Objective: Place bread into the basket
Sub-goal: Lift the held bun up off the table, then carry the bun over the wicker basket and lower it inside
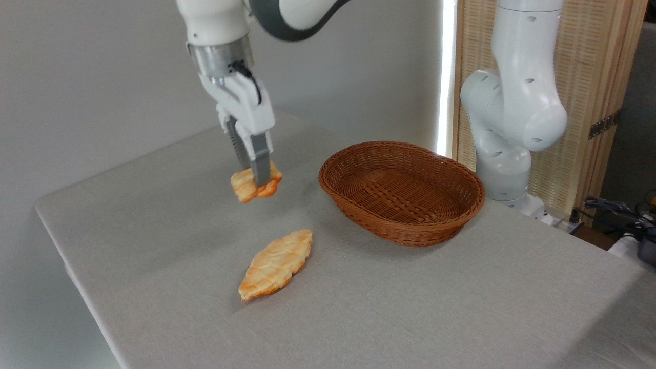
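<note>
The bread (245, 187), a small chunky golden-orange pastry, hangs a little above the table at centre left. My gripper (254, 179) is shut on it, one grey finger (261, 166) running down its front, the other behind. The oval reddish-brown wicker basket (461, 180) stands on the table to the right of the bread, a short gap away, with nothing inside it.
A longer, flat leaf-shaped golden pastry (277, 264) lies on the grey tablecloth (154, 230) below the held bread. The arm's white base (512, 128) rises behind the basket at the right. Cables (620, 210) sit off the table's far right edge.
</note>
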`<action>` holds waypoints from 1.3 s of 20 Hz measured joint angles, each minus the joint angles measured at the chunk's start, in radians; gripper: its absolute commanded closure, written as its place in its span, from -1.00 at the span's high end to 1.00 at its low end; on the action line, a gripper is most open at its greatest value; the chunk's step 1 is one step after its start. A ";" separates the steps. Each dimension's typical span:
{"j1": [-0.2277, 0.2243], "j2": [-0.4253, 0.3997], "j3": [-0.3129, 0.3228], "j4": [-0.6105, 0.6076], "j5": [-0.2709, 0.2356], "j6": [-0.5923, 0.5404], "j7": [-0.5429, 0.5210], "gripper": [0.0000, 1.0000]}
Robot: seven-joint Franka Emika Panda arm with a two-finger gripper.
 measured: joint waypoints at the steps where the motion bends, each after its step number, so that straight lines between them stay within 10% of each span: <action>1: 0.000 -0.025 0.000 -0.011 0.000 -0.017 -0.002 0.04; 16: -0.004 -0.339 -0.064 -0.331 -0.001 -0.148 -0.140 0.25; 18: -0.004 -0.351 -0.083 -0.363 -0.001 -0.148 -0.140 0.41; 20: -0.004 -0.354 -0.092 -0.387 -0.001 -0.148 -0.134 0.99; 26: -0.004 -0.344 -0.100 -0.428 -0.001 -0.148 -0.119 1.00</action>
